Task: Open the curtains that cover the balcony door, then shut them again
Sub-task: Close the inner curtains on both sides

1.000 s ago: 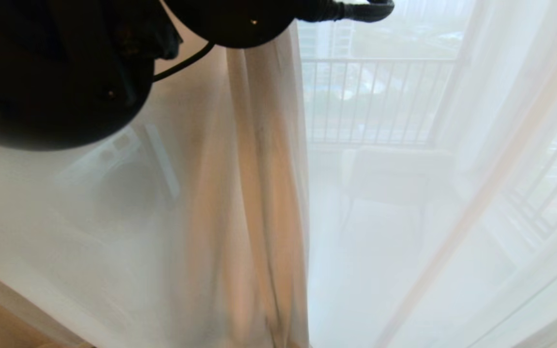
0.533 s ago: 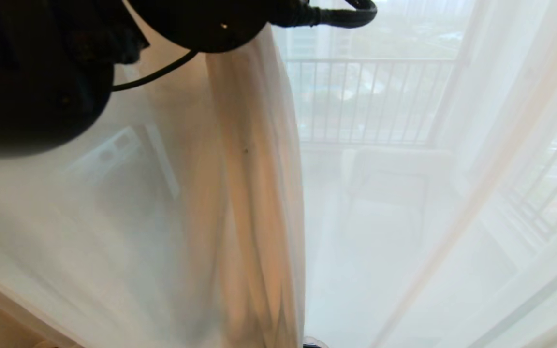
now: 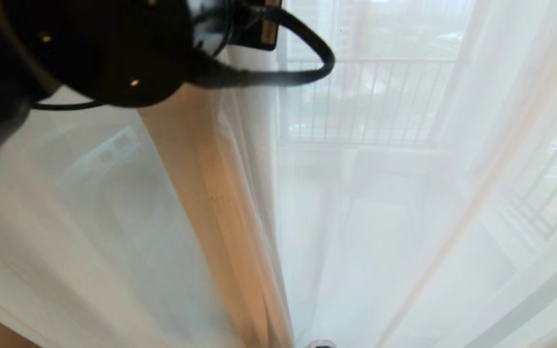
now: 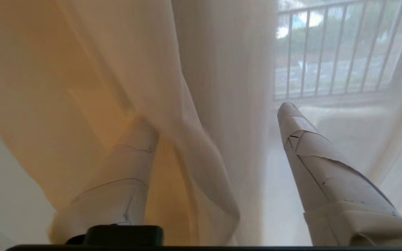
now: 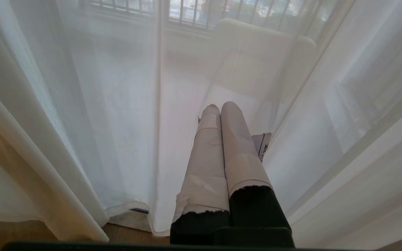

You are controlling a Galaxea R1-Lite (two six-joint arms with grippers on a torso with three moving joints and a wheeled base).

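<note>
The left gripper [image 4: 215,115] has its taped white jaws spread wide, and a gathered fold of the sheer white see-through curtains [image 4: 201,146] hangs loose between them, touching neither pad firmly. To finish this step well, I judge it should draw straight back so neither fingertip snags the fabric. The right gripper [image 5: 221,108] is parked low with jaws pressed together, curtain just beyond its tips; no containers show.

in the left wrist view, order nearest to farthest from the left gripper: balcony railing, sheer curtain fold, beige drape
1. sheer curtain fold, hanging between the open fingers of the left gripper.
2. beige drape, just past one finger, to the side.
3. balcony railing, outside, seen through the sheer fabric.
</note>
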